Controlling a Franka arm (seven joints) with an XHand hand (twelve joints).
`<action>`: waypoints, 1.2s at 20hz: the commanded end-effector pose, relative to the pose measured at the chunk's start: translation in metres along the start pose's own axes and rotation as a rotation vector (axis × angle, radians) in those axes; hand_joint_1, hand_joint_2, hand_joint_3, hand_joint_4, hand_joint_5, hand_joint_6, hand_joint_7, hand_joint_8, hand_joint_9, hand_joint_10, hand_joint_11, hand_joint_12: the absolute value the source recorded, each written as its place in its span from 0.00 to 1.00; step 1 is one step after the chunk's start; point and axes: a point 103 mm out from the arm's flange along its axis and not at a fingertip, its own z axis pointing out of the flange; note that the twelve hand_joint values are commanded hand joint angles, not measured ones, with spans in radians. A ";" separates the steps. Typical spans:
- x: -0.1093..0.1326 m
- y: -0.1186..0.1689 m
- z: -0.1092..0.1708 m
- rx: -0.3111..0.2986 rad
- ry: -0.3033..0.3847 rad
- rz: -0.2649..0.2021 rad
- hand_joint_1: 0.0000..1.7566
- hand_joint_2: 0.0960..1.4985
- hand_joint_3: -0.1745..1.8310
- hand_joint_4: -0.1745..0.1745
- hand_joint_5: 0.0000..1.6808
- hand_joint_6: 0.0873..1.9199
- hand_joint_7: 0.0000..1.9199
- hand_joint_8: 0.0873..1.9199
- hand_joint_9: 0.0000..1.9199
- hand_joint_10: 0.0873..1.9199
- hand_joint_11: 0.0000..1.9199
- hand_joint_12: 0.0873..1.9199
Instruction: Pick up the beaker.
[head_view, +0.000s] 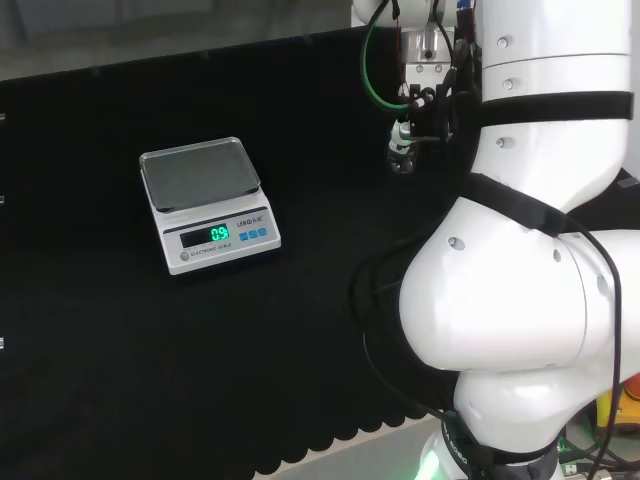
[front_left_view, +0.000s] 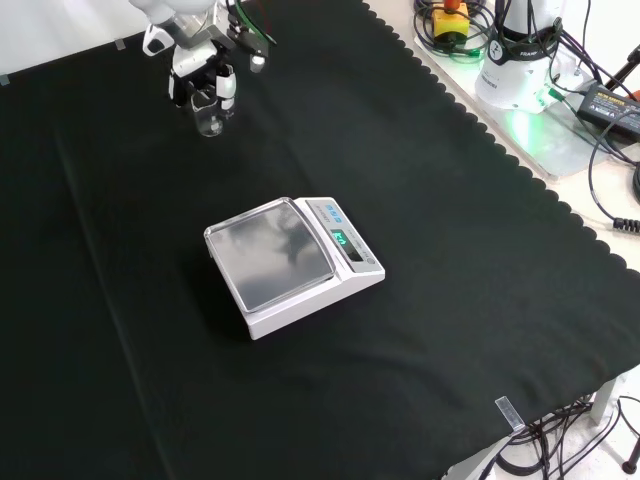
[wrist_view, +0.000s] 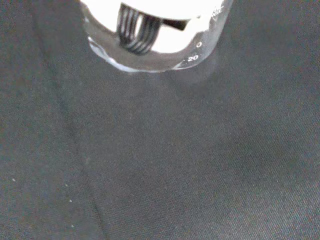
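While the scale (front_left_view: 295, 265) sits mid-cloth, the hand (front_left_view: 200, 70) grips the beaker (front_left_view: 208, 115) with curled fingers.

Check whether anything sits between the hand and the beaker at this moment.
Nothing visible does. The hand is already at the beaker, its fingers down around the glass. The scale stands well apart, nearer the camera in the front view.
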 end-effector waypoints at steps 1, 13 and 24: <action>0.009 -0.016 -0.021 -0.051 -0.042 -0.007 0.71 0.70 0.11 0.40 0.56 0.49 0.57 0.45 0.73 0.04 0.72 0.28; 0.076 -0.109 -0.100 -0.176 -0.113 -0.083 0.71 0.70 0.10 0.40 0.57 0.48 0.59 0.43 0.74 0.04 0.72 0.28; 0.133 -0.184 -0.125 -0.229 -0.120 -0.081 0.71 0.70 0.09 0.40 0.58 0.47 0.59 0.42 0.74 0.04 0.73 0.28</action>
